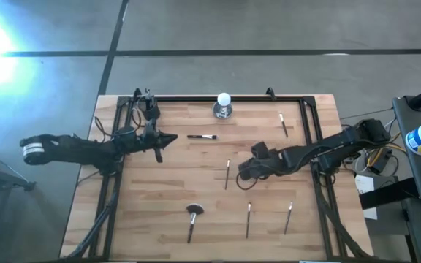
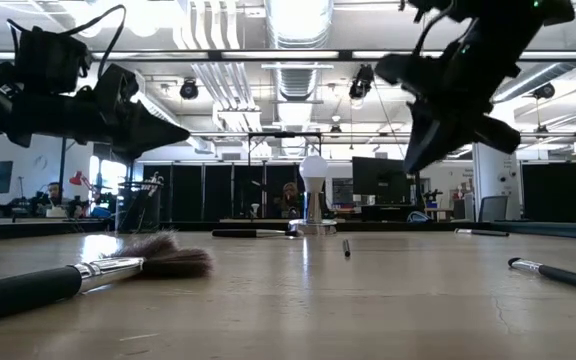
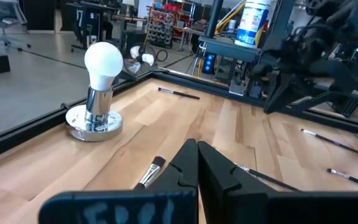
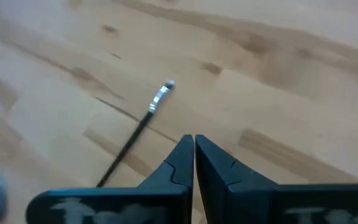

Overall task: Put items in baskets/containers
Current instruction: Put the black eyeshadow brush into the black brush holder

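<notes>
Brushes, thin and dark-handled (image 1: 227, 174), lie scattered on the pale wooden surface (image 1: 174, 197); a dark cup stands at the back left. Right end effector (image 1: 241, 172) hovers beside one, closed and empty; it must open. Left end effector (image 1: 159, 155), closed, empty, waits

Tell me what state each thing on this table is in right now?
Left gripper: shut, empty, raised above the table.
Right gripper: shut, empty, raised beside a thin brush.
Fluffy brush: lying flat.
Other thin brushes: lying flat, scattered.
White ball on silvery base: upright.
Dark cup: upright.
</notes>
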You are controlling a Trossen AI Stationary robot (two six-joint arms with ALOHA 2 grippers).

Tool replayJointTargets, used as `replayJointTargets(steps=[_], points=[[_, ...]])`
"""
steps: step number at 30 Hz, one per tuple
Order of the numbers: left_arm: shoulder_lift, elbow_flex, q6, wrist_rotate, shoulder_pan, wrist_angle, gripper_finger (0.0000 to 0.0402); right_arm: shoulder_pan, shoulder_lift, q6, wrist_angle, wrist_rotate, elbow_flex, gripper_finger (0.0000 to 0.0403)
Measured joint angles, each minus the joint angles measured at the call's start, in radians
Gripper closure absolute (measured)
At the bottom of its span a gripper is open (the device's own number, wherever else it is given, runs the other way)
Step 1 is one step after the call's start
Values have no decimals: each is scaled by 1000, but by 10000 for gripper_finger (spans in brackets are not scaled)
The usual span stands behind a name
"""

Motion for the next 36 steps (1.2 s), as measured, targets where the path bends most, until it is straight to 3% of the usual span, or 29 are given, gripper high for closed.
replayJointTargets(steps=[4, 7, 15, 19, 23, 27, 36], points=[[1, 0, 0, -1, 0, -1, 401, -46, 21, 14, -73, -22, 0, 367], [1, 0, 0, -1, 0, -2, 401, -159, -5, -62, -179, -37, -4, 344], [8, 0, -6, -1, -1, -23, 401, -672, -107, -576, -192, -183, -41, 310], [8, 0, -5, -1, -1, -20, 401, -920, -116, -743, -175, -238, -50, 297], [8, 0, -4, -1, -1, -20, 401, -1098, -73, -846, -130, -277, -66, 281], [8, 0, -4, -1, -1, -20, 401, -1180, 3, -907, -40, -334, -69, 272], [11, 0, -4, -1, -1, -23, 401, -1186, 122, -914, -7, -277, 0, 271]])
